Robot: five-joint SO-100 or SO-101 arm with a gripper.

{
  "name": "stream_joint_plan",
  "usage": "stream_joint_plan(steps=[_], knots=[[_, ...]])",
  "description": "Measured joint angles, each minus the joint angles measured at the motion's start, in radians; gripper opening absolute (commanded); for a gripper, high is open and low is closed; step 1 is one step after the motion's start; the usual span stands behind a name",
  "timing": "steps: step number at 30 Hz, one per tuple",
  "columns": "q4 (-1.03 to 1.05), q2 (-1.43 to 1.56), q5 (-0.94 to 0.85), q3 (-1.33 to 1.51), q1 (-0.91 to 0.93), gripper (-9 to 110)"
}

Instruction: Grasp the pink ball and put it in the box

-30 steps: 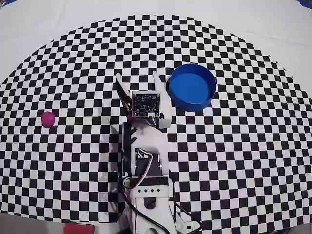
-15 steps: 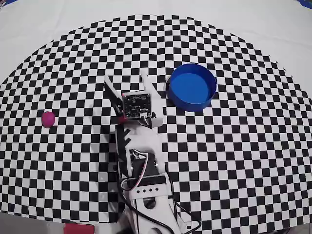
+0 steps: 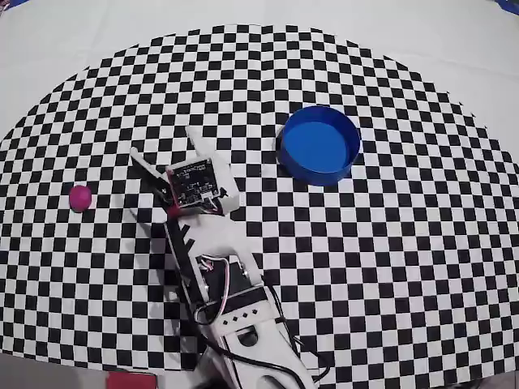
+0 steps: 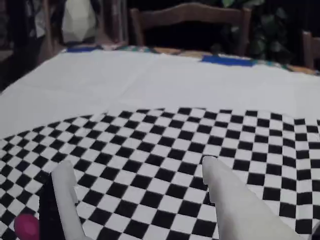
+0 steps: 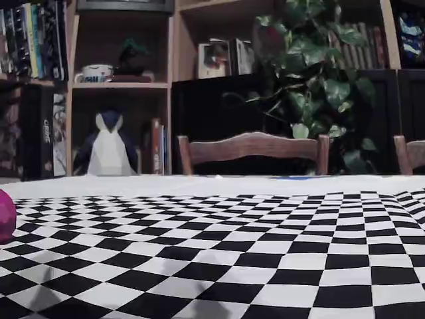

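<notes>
Here the pincer [image 3: 166, 144] gapes wide and empty over the checkered cloth [image 3: 389, 267], bookshelves [image 5: 119, 80] behind.

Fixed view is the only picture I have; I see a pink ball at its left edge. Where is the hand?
Observer: In the overhead view the hand is right of the pink ball, apart from it.
Operator: Is the hand open?
Observer: Yes, the wrist view shows both fingers spread, holding nothing.
Operator: And where is the box?
Observer: In the overhead view the blue box sits right of the hand, and it is empty.
</notes>
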Motion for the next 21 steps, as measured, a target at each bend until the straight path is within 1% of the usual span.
stream_joint_plan(steps=[21], knots=[[0.0,-0.011,0.0,0.0,-0.187,30]])
